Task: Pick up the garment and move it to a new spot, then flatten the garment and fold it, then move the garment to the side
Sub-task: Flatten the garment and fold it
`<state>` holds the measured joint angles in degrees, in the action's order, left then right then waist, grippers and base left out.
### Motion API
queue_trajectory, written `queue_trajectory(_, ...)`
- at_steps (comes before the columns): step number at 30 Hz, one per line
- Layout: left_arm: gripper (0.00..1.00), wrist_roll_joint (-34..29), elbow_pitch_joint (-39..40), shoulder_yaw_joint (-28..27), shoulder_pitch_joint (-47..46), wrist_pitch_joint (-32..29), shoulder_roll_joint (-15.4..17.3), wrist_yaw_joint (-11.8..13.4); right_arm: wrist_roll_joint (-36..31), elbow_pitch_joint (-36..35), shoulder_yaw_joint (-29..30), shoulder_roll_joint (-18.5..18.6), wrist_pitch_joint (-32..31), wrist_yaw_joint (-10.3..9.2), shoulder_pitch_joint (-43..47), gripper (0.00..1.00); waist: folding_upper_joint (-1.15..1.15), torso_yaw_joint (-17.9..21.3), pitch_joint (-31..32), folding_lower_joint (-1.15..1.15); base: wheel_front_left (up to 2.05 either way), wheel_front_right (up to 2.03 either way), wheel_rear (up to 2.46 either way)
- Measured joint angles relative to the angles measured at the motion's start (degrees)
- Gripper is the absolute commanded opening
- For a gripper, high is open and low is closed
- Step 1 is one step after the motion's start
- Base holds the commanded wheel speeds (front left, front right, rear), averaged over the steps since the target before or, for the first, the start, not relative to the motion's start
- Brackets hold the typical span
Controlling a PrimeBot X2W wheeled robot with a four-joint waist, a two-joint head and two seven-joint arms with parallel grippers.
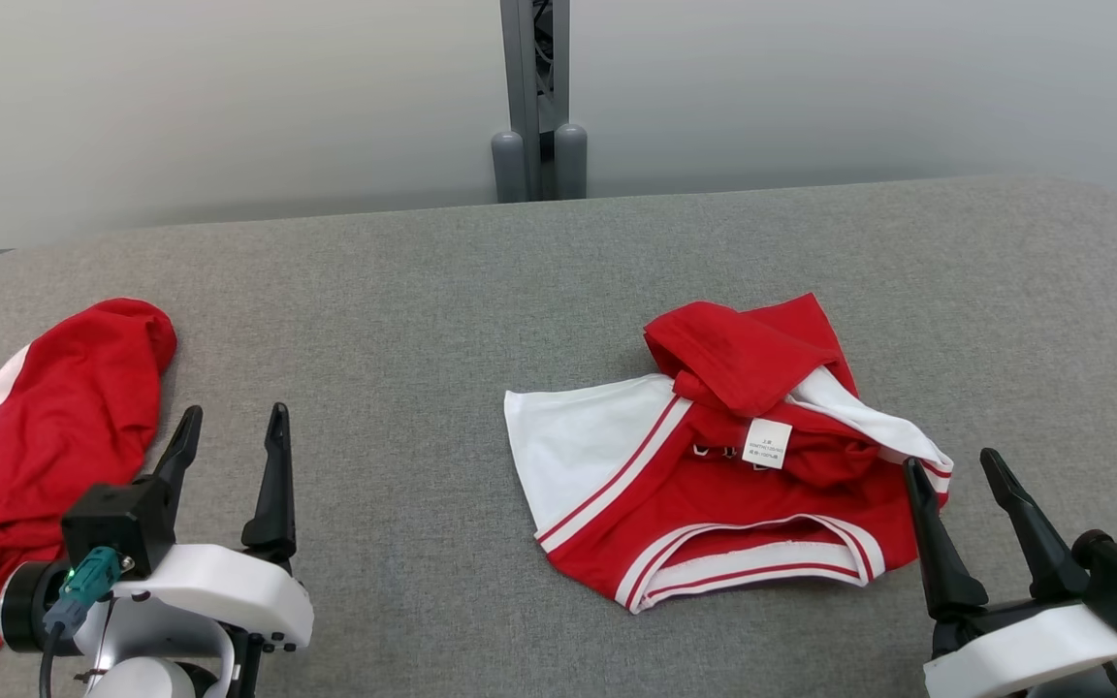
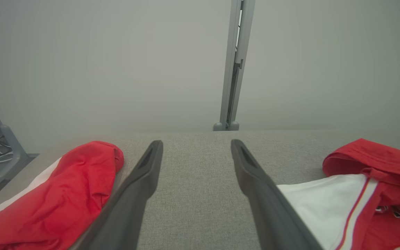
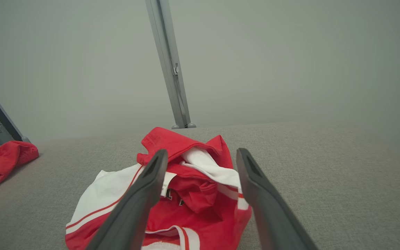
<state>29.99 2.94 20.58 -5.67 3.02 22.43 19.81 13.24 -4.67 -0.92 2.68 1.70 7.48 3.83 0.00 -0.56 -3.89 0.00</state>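
Two grippers in frame and neither has any cloth. The left gripper (image 1: 235,411) hangs with its fingers spread wide over the bare grey table (image 1: 442,291). The right gripper (image 1: 950,461) is just as wide apart, tips right at the near-right edge of the garment (image 1: 714,485).

That garment, red with white panels and striped trim, lies crumpled right of the table's centre. One red flap is folded back over it and a white label (image 1: 768,443) is showing (so part of it is inside out, by the look of it).

Over at the far left edge sits a second red garment (image 1: 45,436), bunched up beside the left gripper and well apart from the first. My read is that's the side pile, already dealt with.

From the right wrist view the fingers frame the rumpled middle, which suggests the right arm is lined up for the pick. Wide jaws make sense here: soft, bunched cloth needs a generous bite. Flattening and folding have not yet begun.
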Motion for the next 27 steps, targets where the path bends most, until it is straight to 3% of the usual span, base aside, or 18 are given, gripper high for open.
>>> queue_trajectory(20, 1.00, 0.4, 0.3, 1.9, -0.7, -1.1, 0.2, -0.9, 0.5, 0.8, -0.3, 0.0, 0.3, 0.00, -0.4, 1.00, 0.00, 0.5, -0.7, 0.00, 0.00, 0.00, 0.00)
queue_trajectory(27, 1.00, 1.7, -2.7, 9.9, -5.4, -8.7, -1.1, -8.4, 0.7, 0.7, -1.7, 0.0, 0.4, 0.00, -1.4, 1.00, 0.00, 2.7, -1.8, 0.00, 0.00, 0.00, 0.00)
